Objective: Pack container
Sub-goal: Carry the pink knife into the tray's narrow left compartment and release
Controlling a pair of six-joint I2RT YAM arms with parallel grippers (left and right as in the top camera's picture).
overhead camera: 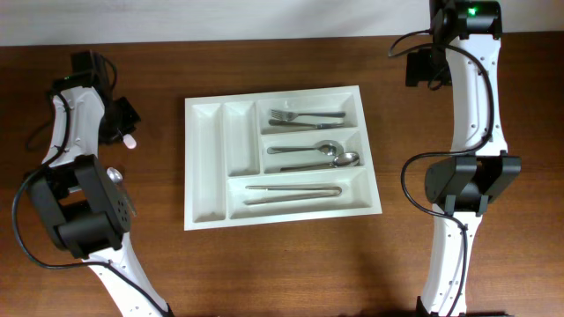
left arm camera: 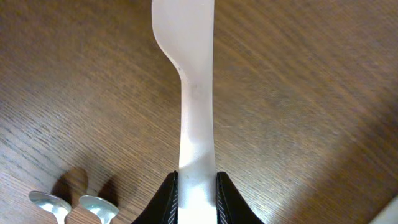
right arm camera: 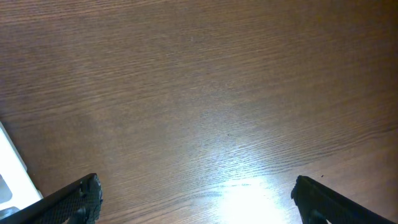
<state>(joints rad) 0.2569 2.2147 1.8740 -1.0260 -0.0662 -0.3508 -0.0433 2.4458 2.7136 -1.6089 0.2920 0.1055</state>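
Note:
The container is a large white cutlery tray in the middle of the table. It holds metal forks, spoons and long pieces in its three long compartments; its two narrow upright ones are empty. My left gripper is left of the tray, shut on a white plastic utensil. In the left wrist view the jaws pinch its flat handle above the wood. My right gripper is open and empty past the tray's far right corner, and its wrist view shows the same.
Two shiny metal spoon bowls show at the lower left of the left wrist view. A white corner of the tray shows at the left edge of the right wrist view. Both arms reach in from the table's front edge, their bases out of view.

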